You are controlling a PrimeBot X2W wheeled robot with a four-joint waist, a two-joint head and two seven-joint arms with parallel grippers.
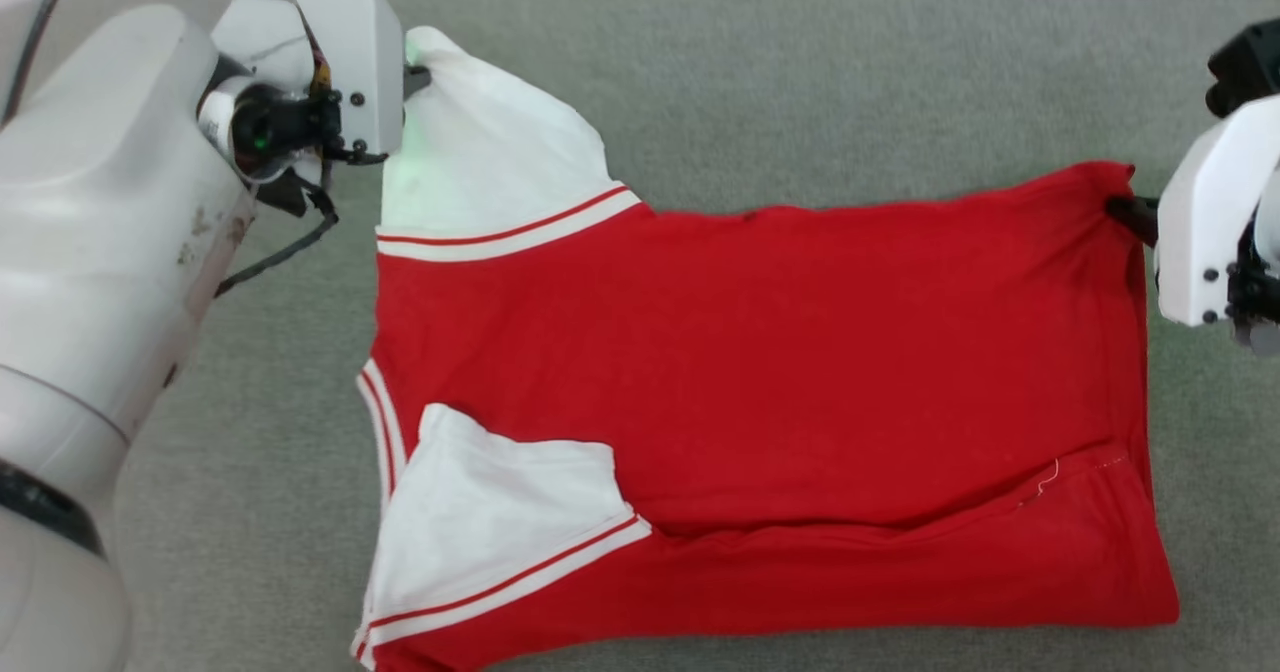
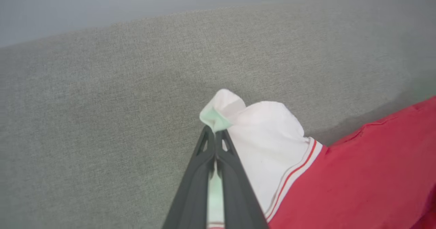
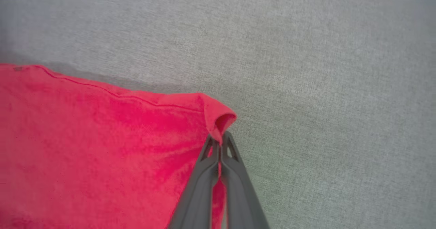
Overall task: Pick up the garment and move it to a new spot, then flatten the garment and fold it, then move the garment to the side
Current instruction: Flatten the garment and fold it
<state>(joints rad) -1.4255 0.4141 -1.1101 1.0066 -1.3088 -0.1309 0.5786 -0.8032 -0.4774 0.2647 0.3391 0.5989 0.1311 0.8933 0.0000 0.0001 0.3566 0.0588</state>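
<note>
Garment (image 1: 760, 372) spread on the grey surface (image 1: 800, 82), left gripper (image 2: 215, 133) pinched shut on its far-left sleeve tip (image 2: 224, 103), right gripper (image 3: 220, 138) likewise on its far-right red corner (image 3: 221, 118) — we judge both bites shallow, so uneven pulling may free one.

The right gripper (image 3: 219, 137) is pinching a corner of the garment (image 3: 102, 147). Its two dark fingers (image 3: 199, 191) are pressing together, with red cloth squeezed between them. The pinched corner is curling over just above the fingertips in a small rolled fold. The garment is spreading away to the left and lower left, and its hemmed edge is running from the upper left down to the corner. It is lying on a grey woven surface (image 3: 323, 86), with a thin shadow showing along the edge.
</note>
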